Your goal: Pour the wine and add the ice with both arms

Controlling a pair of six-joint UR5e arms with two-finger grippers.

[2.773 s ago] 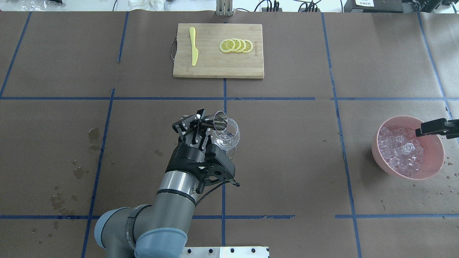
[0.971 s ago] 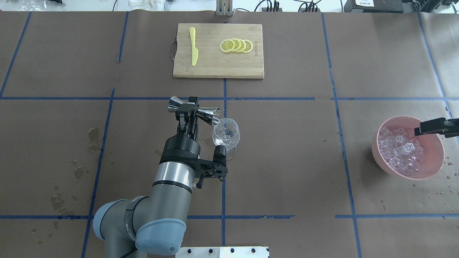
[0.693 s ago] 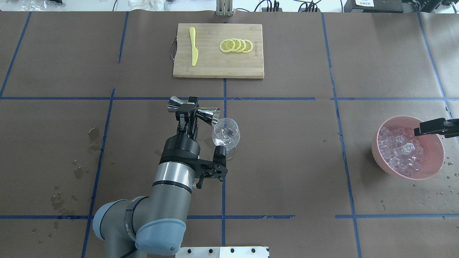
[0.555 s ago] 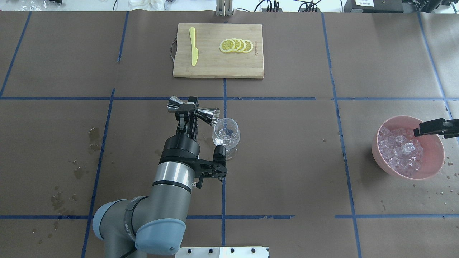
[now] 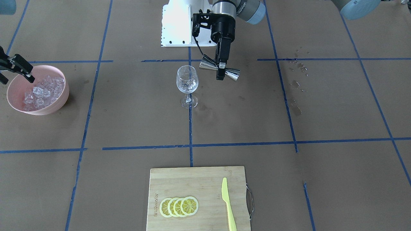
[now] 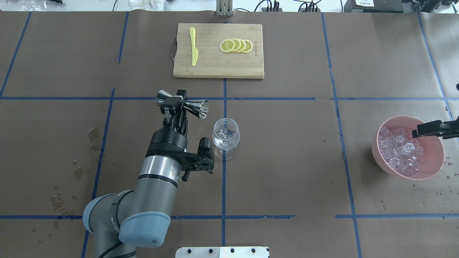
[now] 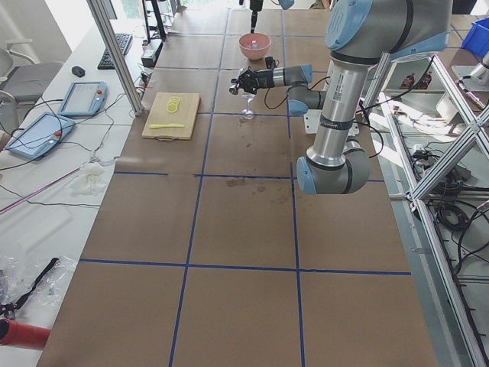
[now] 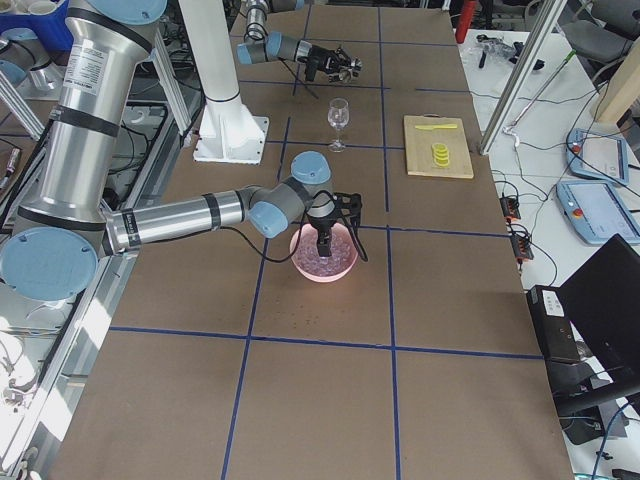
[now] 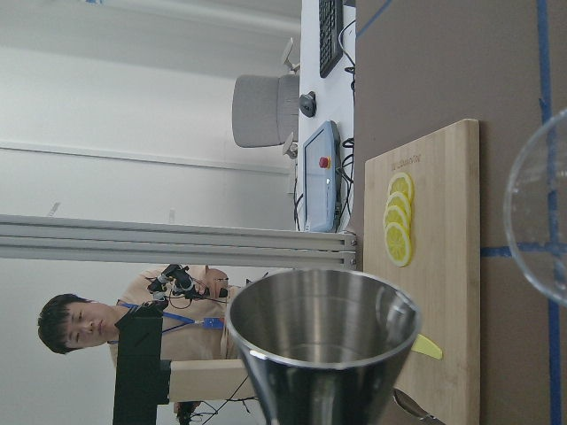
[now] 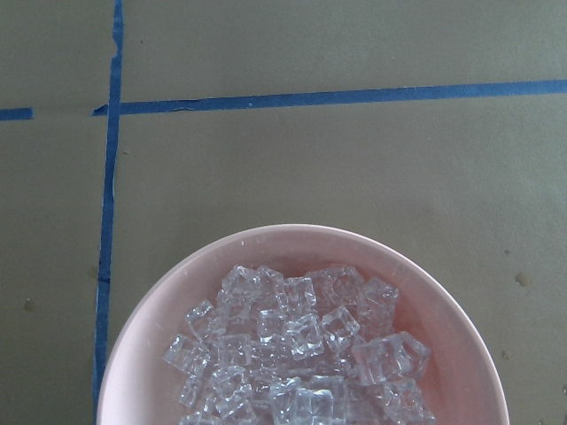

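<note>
My left gripper clamps the jigger sideways just left of the wine glass, moving away from it after pouring. Well right of the glass, the ice lies in a pink bowl under my right gripper (fully open).

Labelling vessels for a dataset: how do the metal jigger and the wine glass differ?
The jigger is opaque shiny metal; the wine glass is clear. The jigger is held sideways in the air, the left gripper shut on its waist; the wine glass stands upright on the table. The jigger is two joined cones; the wine glass, a bowl on a stem. Both are open-mouthed.
</note>
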